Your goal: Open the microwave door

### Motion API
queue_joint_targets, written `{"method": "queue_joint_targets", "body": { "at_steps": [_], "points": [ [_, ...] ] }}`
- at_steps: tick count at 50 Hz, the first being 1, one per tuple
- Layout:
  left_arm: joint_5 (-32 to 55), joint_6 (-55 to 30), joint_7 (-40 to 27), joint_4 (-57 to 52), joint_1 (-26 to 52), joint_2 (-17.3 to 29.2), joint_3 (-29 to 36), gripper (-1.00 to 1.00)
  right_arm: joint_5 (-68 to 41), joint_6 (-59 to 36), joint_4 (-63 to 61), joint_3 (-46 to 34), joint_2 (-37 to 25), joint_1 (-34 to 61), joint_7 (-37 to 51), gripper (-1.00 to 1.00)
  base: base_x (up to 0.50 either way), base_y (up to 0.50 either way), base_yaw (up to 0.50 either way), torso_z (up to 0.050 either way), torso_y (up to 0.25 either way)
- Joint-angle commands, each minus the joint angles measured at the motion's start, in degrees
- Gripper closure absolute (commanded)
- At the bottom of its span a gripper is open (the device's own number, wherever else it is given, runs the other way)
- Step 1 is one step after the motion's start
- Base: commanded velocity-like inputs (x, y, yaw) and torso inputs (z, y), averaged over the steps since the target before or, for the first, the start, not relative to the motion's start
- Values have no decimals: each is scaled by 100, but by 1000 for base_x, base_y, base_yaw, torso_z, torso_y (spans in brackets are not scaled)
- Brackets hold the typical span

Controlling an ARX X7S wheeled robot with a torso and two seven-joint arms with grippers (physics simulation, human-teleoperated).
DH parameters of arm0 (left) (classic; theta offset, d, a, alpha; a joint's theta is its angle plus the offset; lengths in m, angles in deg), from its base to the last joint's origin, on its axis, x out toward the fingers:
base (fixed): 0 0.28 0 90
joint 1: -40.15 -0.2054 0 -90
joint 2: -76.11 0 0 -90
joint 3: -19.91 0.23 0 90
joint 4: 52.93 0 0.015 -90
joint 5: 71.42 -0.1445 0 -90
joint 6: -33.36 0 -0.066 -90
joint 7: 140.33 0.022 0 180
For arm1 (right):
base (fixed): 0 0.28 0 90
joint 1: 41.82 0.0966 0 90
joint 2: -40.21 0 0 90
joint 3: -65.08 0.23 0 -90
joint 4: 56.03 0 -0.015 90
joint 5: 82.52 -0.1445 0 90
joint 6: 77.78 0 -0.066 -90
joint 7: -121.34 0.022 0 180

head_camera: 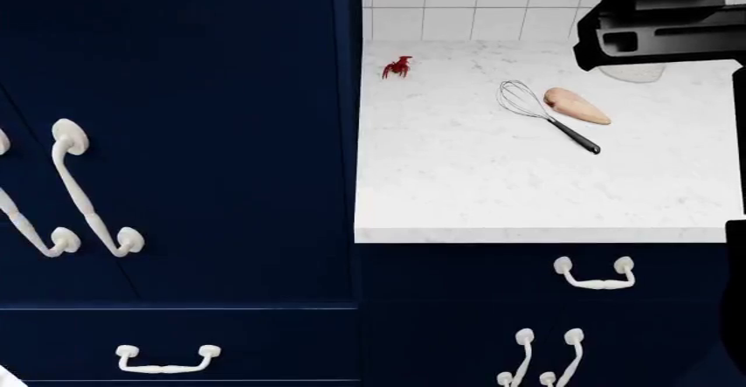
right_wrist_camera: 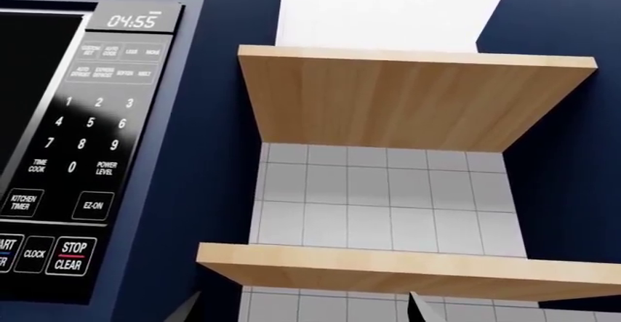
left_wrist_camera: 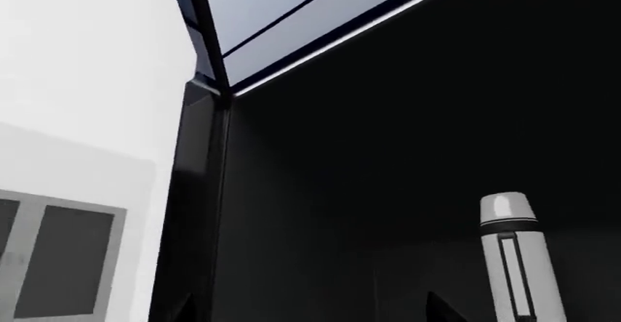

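- Microwave [right_wrist_camera: 78, 140] in the right wrist view only: dark door window at the frame edge, keypad panel [right_wrist_camera: 87, 147] lit, clock at 04:55, STOP/CLEAR key low on the panel. Door apparently closed; handle not in view.
- Just beside the microwave, two wooden shelves [right_wrist_camera: 408, 104] over white wall tile, flanked by navy cabinet sides.
- Right wrist camera aimed upward at the appliance, presumably to bring that arm to the door; right pincer state impossible to tell, only dark slivers at the frame edge.
- Left wrist view: dark open recess holding a silver thermos [left_wrist_camera: 514, 253], upright; left pincer equally unreadable.
- Head view, tilted down, missing the microwave: marble table [head_camera: 466, 186] carrying whisk [head_camera: 542, 112], chicken breast [head_camera: 575, 105] and small red lobster [head_camera: 397, 65], navy cabinet doors [head_camera: 175, 134] with white handles alongside.
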Motion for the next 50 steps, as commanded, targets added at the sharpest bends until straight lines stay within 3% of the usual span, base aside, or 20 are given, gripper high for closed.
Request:
{"method": "queue_joint_targets", "body": {
  "at_steps": [1,50],
  "points": [
    [-237,17,196,303,148,375,126,-100,-16,28,-3,-35,-9,7,27,-100,0,0,0,0,0],
    [-2158,649,1253,2775,1728,1426,1506,-100,-212,37,3,-154,-85,196,216,-100,0,0,0,0,0]
  ]
}}
